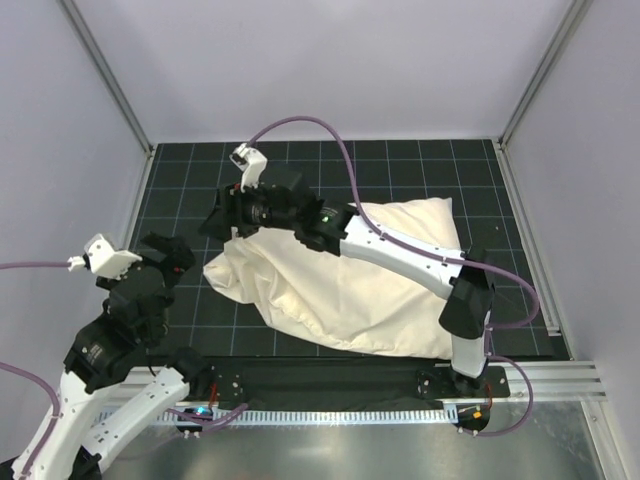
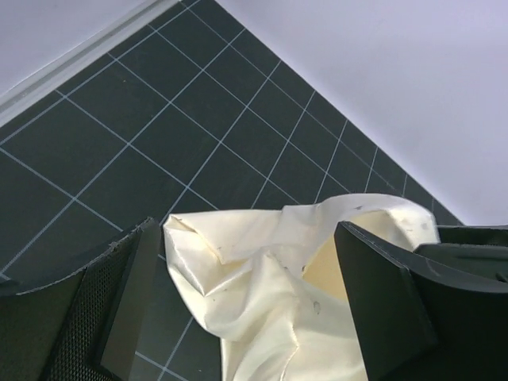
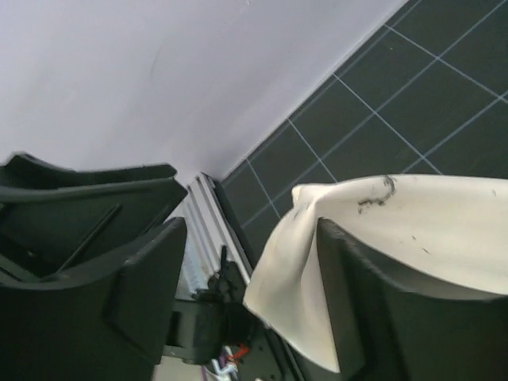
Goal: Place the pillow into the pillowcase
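The pillowcase (image 1: 340,290) lies on the counter (image 1: 420,165), plump along most of its length, so the pillow seems to be inside, hidden by cloth. Its limp, wrinkled mouth sits beyond the left fingers (image 2: 119,309), which are spread wide and not pinching it. A darker cream surface shows inside that mouth; I cannot tell whether it is pillow or lining. The right fingers (image 3: 373,317) are also spread, and the case's hem shows behind one of them.
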`<action>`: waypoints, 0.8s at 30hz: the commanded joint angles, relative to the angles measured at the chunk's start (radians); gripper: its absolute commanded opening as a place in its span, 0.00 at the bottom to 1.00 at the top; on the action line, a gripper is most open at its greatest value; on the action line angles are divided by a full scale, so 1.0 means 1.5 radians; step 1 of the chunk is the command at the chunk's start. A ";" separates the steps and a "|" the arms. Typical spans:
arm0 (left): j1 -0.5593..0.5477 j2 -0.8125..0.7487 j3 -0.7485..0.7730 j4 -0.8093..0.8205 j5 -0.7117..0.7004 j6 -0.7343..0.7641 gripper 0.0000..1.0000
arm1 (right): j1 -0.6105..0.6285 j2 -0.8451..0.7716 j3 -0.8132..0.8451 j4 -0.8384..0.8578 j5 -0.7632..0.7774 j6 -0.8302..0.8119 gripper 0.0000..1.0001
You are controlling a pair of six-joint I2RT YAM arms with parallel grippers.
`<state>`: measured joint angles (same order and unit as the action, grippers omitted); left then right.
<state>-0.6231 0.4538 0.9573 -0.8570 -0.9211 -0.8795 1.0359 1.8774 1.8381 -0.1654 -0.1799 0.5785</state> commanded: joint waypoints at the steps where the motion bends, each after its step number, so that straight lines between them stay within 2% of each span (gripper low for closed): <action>1: 0.002 0.037 0.023 0.017 0.004 0.043 0.96 | -0.003 -0.046 0.050 -0.013 0.051 -0.046 0.76; 4: 0.002 0.083 0.023 0.021 0.051 0.062 0.99 | -0.026 -0.098 0.035 -0.050 0.090 -0.071 0.83; 8: 0.002 0.148 0.024 0.030 0.116 0.075 1.00 | -0.097 -0.178 -0.031 -0.083 0.081 -0.053 0.84; 11: 0.003 0.191 0.032 0.034 0.160 0.081 1.00 | -0.172 -0.241 -0.111 -0.114 0.067 -0.034 0.84; 15: 0.034 0.259 0.051 0.039 0.215 0.114 1.00 | -0.262 -0.317 -0.258 -0.184 0.103 -0.036 0.84; 19: 0.117 0.334 0.027 0.076 0.368 0.127 1.00 | -0.390 -0.404 -0.411 -0.191 0.105 -0.029 0.87; 20: 0.136 0.359 0.015 0.091 0.458 0.126 1.00 | -0.417 -0.419 -0.438 -0.192 0.106 -0.031 0.88; 21: 0.172 0.375 0.004 0.128 0.500 0.125 1.00 | -0.475 -0.444 -0.483 -0.195 0.111 -0.032 0.90; 23: 0.199 0.416 -0.033 0.164 0.595 0.112 1.00 | -0.531 -0.461 -0.515 -0.207 0.117 -0.033 0.90; 24: 0.212 0.430 -0.044 0.200 0.612 0.108 1.00 | -0.571 -0.467 -0.539 -0.214 0.140 -0.033 0.92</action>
<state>-0.3576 1.0428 0.9424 -0.7002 -0.2668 -0.7216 0.2916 1.2392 1.0863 -0.4572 -0.0292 0.5266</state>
